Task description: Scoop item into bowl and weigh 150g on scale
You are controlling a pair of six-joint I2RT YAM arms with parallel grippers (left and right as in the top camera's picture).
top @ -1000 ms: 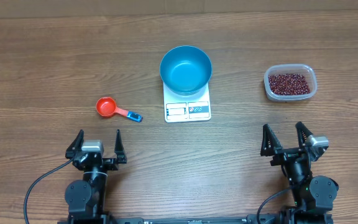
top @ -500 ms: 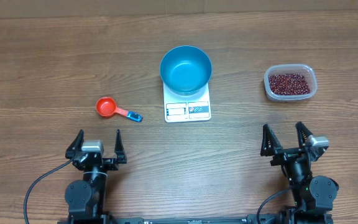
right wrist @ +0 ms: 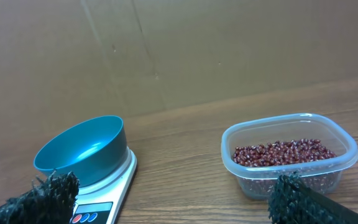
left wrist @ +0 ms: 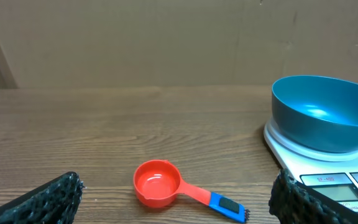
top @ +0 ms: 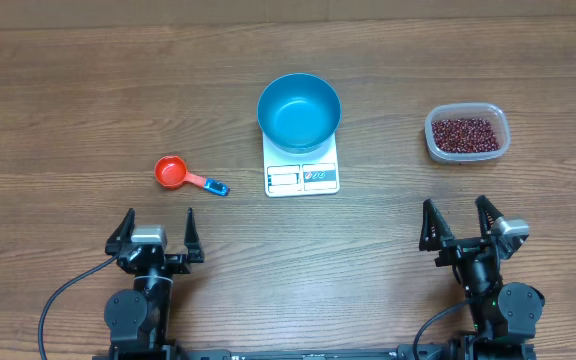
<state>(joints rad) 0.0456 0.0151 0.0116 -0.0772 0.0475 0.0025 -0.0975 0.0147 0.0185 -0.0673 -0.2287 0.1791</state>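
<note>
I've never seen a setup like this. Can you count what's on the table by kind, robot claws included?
blue bowl: 1
white scale under it: 1
clear tub, holding the beans: 1
red scoop with a blue handle end: 1
Claws: 2, the left gripper and the right gripper, both open
Total: 6

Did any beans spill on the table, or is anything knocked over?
No, nothing stands out. The beans are all inside the clear tub, the blue bowl sits upright on the scale, and the red scoop lies flat on the table. The left gripper and right gripper are open and empty.
</note>
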